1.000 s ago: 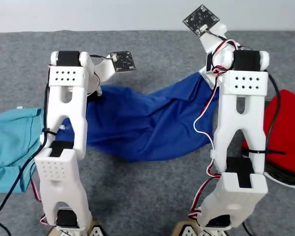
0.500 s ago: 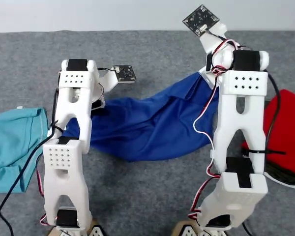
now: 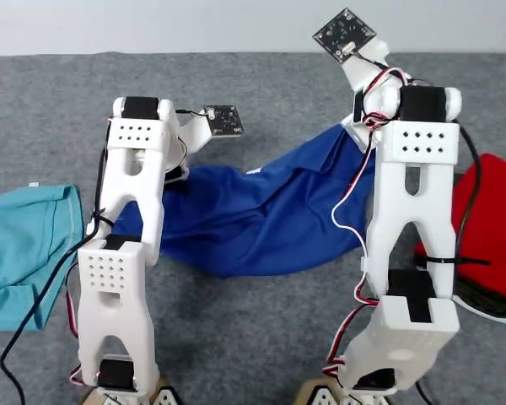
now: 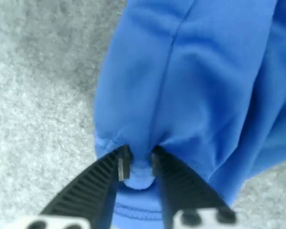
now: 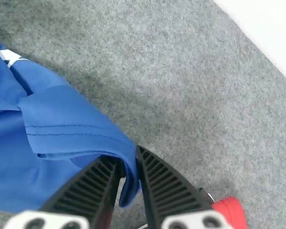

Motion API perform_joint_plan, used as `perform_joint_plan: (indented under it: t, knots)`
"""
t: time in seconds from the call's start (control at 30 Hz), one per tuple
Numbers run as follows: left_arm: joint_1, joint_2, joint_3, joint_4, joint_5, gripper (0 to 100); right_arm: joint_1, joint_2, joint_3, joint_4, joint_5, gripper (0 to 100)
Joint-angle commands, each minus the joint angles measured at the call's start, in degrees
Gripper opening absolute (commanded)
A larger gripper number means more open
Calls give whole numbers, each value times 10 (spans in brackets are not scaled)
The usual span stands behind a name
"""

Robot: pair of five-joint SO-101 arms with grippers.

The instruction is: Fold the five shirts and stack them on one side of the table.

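The left gripper (image 4: 137,164) is slightly open at, and the right gripper (image 5: 127,167) clamps, an edge of the crumpled blue fabric shirt (image 3: 261,211); its white label (image 5: 8,56) is unreadable.

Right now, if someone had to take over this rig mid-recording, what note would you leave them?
Left tool: slightly open and opening, low at a bunched end of the blue shirt.
Right tool: shut on a hemmed edge at the shirt's other end.
The blue shirt stretches rumpled between the two arms, across the middle of the table.
The teal shirt lies at the left edge. The red shirt lies at the right edge, partly behind the right arm.
Done: no finished stack that I can see.
Left: fold the blue shirt, then stack the shirts on one side.
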Motion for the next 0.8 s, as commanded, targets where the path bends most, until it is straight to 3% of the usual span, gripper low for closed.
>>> perform_joint_plan:
  t: [0.0, 0.27, 0.77]
  knots:
    - [3, -42, -15, 15, 8, 123, -7, -3, -29, -7, -7, 10]
    - [12, -41, -15, 15, 8, 118, -7, -3, -29, -6, -7, 10]
    - [-31, 19, -21, -34, 4, 123, -7, -4, -29, -4, -7, 10]
